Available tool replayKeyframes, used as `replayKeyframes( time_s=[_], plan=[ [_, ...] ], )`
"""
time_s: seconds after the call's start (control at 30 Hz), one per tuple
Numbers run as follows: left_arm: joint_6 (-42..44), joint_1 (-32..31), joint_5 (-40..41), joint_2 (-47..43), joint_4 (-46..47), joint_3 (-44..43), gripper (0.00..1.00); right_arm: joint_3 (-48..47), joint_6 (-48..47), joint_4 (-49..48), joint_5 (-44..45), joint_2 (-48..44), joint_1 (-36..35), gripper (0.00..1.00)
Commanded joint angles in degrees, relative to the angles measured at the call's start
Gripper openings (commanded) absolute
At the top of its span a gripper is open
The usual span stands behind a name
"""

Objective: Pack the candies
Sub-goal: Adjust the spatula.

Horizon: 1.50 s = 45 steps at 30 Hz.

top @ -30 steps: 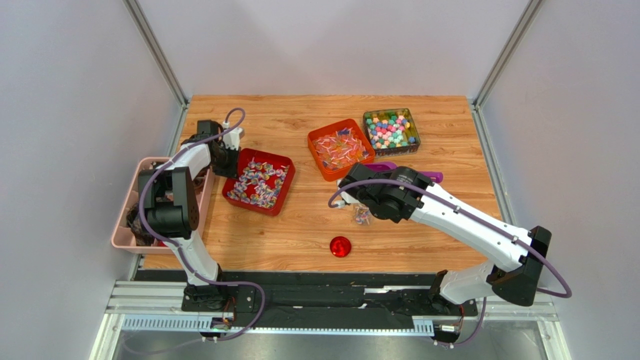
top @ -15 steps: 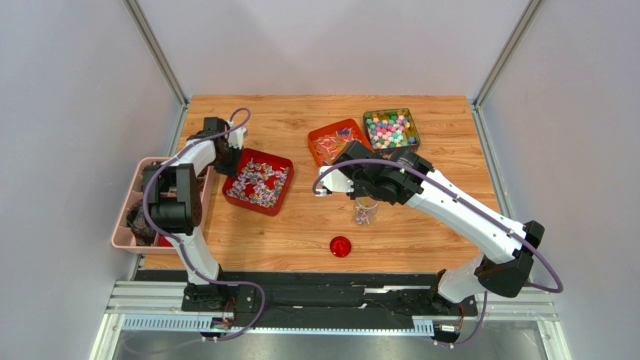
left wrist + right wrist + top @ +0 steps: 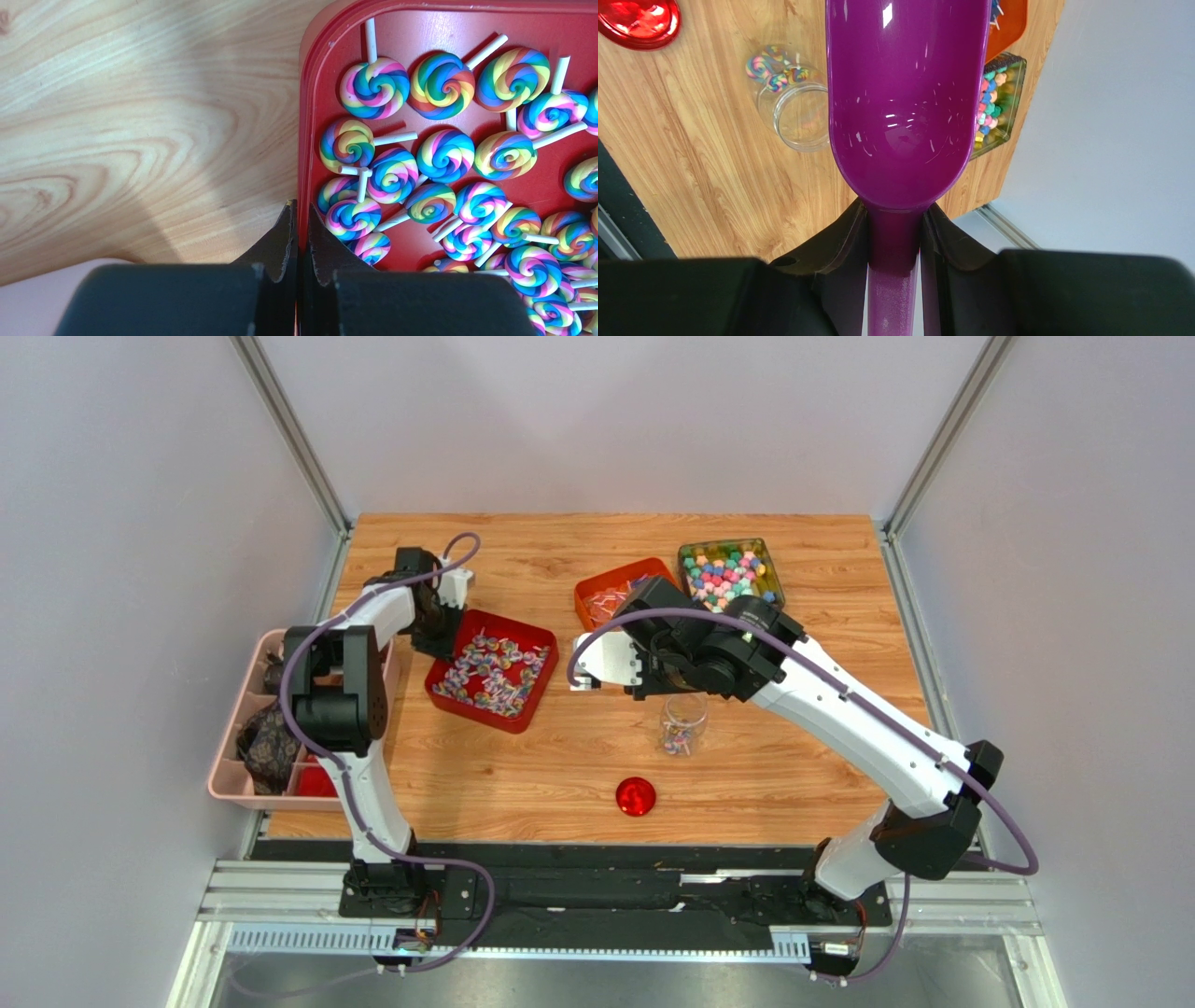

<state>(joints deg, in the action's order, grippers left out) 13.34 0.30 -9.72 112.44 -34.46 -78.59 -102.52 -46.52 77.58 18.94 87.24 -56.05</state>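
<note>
Top view, clock dirs taken from desk (image 3: pixel 561 756) centre.

- L arm: left claw (image 3: pixel 300 210) clenched on wall of red tray (image 3: pixel 491 17), one finger outside, one inside, at tray's 9 o'clock edge. Tray sits flat at approx 9-10 o'clock of desk.
- candies (image 3: pixel 442 154): swirl lollipops, rainbow colours, white sticks, heaped loose in red tray. Nearest ones lie just beside the inner finger; can't tell if touching.
- R arm: right claw (image 3: pixel 896 208) grasping handle of purple scoop (image 3: pixel 906 91), fingers tight on both sides of handle. Scoop bowl points away from wrist cam. In top view scoop is hidden under the arm.
- Jar (image 3: pixel 683 724): clear glass, upright, mouth open, near centre, toward 4 o'clock. A few lollipops in its bottom. In the wrist view the jar shows at 9 o'clock of scoop bowl, on desk below; not touching as far as seen.
- Lid (image 3: pixel 636 795): round, red, flat on desk at 6 o'clock, apart from jar.
- Orange tray (image 3: pixel 606 588) at 12 o'clock, partly covered by R arm; contents small, unclear.
- Box (image 3: pixel 730 574) at 1 o'clock, just beside orange tray: small round sweets, mixed pastel colours.
- Pink bin (image 3: pixel 232 756) off desk's 9 o'clock edge, dark items inside, not identifiable.
</note>
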Motion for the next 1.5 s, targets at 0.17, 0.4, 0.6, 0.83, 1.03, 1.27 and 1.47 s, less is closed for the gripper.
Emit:
replayKeyframes(
  time_s=[0.17, 0.4, 0.6, 0.83, 1.03, 1.27, 1.47],
  plan=[
    [-0.6, -0.1, -6.3, -0.7, -0.8, -3.5, 0.12, -6.5, -0.5, 13.7, -6.8, 2.3, 2.1, 0.0],
    [-0.2, -0.1, -8.8, -5.6, -2.9, -4.5, 0.38, -6.1, -1.5, 10.1, -11.5, 2.9, 5.0, 0.0],
    [0.9, 0.0, -8.7, -8.3, -4.7, -5.2, 0.6, -4.1, -1.6, 5.8, -14.5, 2.9, 6.8, 0.0],
    [2.9, -0.1, -16.3, -14.1, -9.4, -7.6, 0.85, 3.3, 0.5, -6.1, -12.5, 1.0, 7.0, 0.0],
    [4.4, -0.1, -40.9, -18.9, -13.8, -11.1, 0.95, 10.8, 3.4, -24.0, -7.4, -0.8, 6.9, 0.0],
    [4.5, -4.0, -56.5, -16.2, -17.3, -13.8, 0.87, 17.5, 4.3, -41.8, 4.7, 0.3, 3.3, 0.0],
    [2.7, -7.2, -59.1, -13.3, -17.7, -15.1, 0.81, 18.8, 4.2, -49.9, 10.3, 2.5, 1.5, 0.0]
  ],
)
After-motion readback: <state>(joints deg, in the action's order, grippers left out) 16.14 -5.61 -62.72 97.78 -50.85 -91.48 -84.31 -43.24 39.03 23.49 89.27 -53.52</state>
